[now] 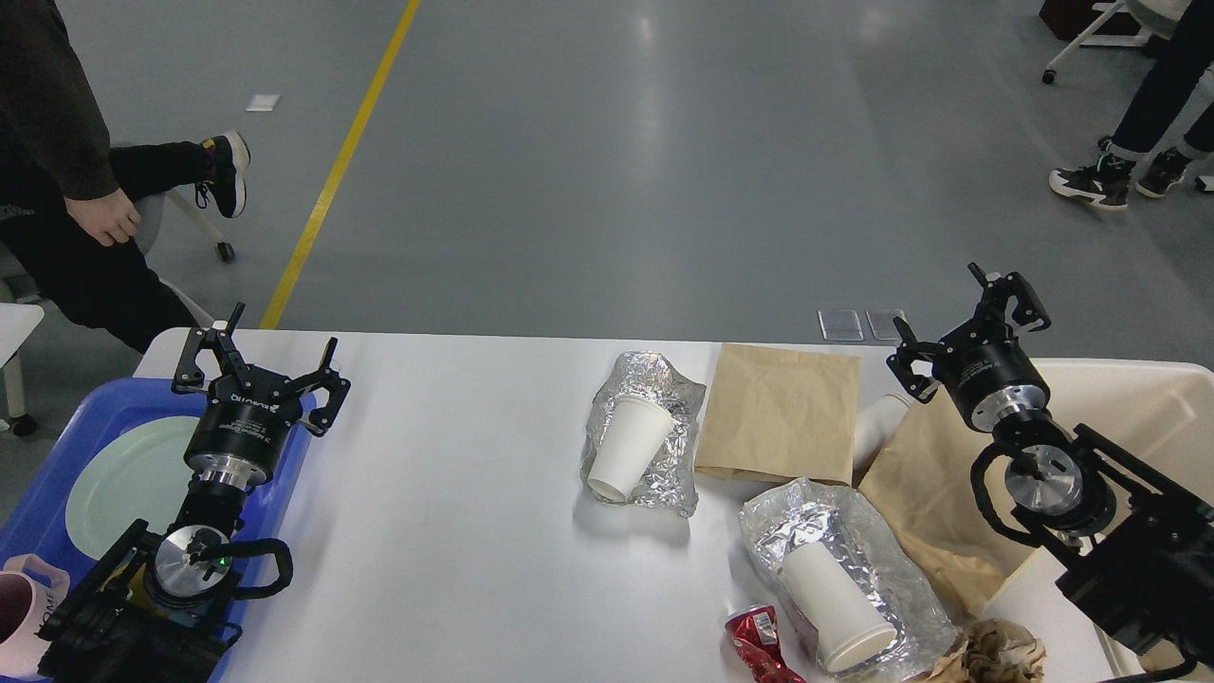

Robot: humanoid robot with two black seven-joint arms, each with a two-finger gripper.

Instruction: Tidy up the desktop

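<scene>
— Where did the tabletop [455, 531] lie?

— It filled the lower middle of the head view, white and plain, with both arms reaching in over its two ends. The left pincer [261, 356] hung over the tabletop's left edge, just above the blue tray [52, 474] holding a pale green plate [123, 474]; its fingers were spread wide and held nothing. The right pincer [963, 318] hovered over the far right corner, fingers likewise apart and empty.

— And what lay on it?

— Litter, all on the right half. A white paper cup [626, 446] lay on its side on crumpled foil [654, 379] near the middle. Just right of that was a flat brown paper bag [782, 413], and a second brown bag [934, 493] lay under the right arm, with another white cup [877, 427] poking out between the two. Nearer the front edge a third cup [839, 607] rested on a second sheet of foil [854, 531], beside a crushed red can [759, 645] and a wad of brown paper [991, 655].

— Anything beyond the right end?

— A cream bin [1148, 408], just beside the tabletop. A pink mug [24, 607] sat at the tray's near corner.
</scene>
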